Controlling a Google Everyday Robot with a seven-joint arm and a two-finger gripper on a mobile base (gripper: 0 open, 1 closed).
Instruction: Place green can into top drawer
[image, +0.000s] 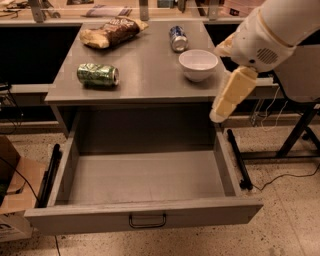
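The green can (97, 74) lies on its side on the left part of the grey table top (150, 75). The top drawer (145, 212) under the table top is pulled fully open and has nothing in it. Its small dark handle (147, 220) sits at the middle of the front panel. My gripper (225, 100) hangs from the white arm at the right, pointing down, over the table's front right corner and above the drawer's right wall. It is far to the right of the green can and holds nothing that I can see.
A white bowl (198, 64) stands on the right of the table top, close to my gripper. A blue-and-silver can (177, 37) and a chip bag (112, 31) lie at the back. A cardboard box (12, 190) is on the floor at left; a black stand leg (295, 135) is at right.
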